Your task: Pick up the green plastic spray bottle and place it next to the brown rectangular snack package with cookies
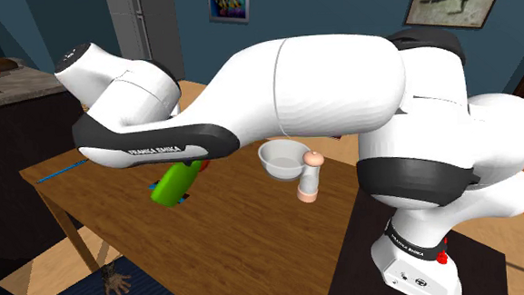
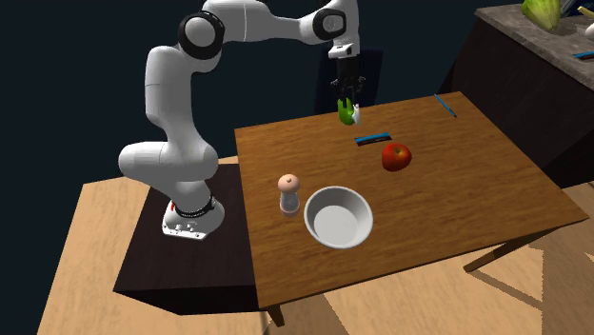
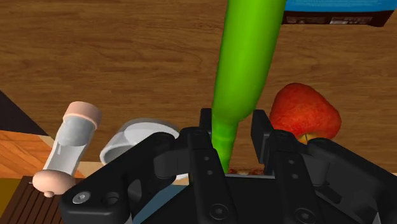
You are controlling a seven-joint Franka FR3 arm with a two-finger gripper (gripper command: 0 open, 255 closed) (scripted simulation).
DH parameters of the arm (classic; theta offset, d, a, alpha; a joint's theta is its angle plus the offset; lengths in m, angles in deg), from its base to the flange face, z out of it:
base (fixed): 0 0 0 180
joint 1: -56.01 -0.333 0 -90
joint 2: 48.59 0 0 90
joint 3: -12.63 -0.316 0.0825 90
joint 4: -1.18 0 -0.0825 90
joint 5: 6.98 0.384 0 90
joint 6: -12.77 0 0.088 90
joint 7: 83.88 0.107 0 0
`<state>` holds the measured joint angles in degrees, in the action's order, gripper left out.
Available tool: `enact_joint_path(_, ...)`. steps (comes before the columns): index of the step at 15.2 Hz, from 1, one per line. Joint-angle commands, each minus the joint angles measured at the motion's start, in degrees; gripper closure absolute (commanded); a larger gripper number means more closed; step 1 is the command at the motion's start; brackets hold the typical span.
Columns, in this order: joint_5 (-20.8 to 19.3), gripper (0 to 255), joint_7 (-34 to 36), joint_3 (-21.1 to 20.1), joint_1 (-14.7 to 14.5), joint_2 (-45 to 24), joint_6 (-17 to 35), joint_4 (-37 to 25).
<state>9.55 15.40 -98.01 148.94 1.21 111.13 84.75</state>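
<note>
Hanging above the wooden table (image 2: 457,209), the green bottle (image 3: 245,63) is pinched by its thin neck in the gripper (image 3: 234,137). It could swing or slip, striking the apple (image 3: 304,114) near the snack package (image 3: 337,13).

1 table (image 2: 457,200): wood, visible grain, smooth, low sheen.
1 bowl (image 2: 338,219): plain grey-white, smooth, matt.
1 shaker (image 2: 288,194), just beside the bowl: smooth, pale pink cap, grey body.
1 apple (image 2: 396,156), near the bowl: red, glossy skin.
1 bottle (image 3: 245,57): green, smooth, glossy.
1 gripper (image 3: 232,124): black, matt.
1 arm (image 1: 321,80): white, smooth, shiny shell.
</note>
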Motion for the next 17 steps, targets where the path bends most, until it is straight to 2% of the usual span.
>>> enact_joint_path(1, 1.1, 255, 0.6, -1.9, 2.8, 2.1, -1.2, -4.1)
enact_joint_path(14, 3.8, 255, 1.8, -4.9, 2.8, 5.7, 5.7, 0.6)
enact_joint_path(17, 3.7, 255, 1.9, -4.9, 2.8, 5.7, 5.7, 0.6)
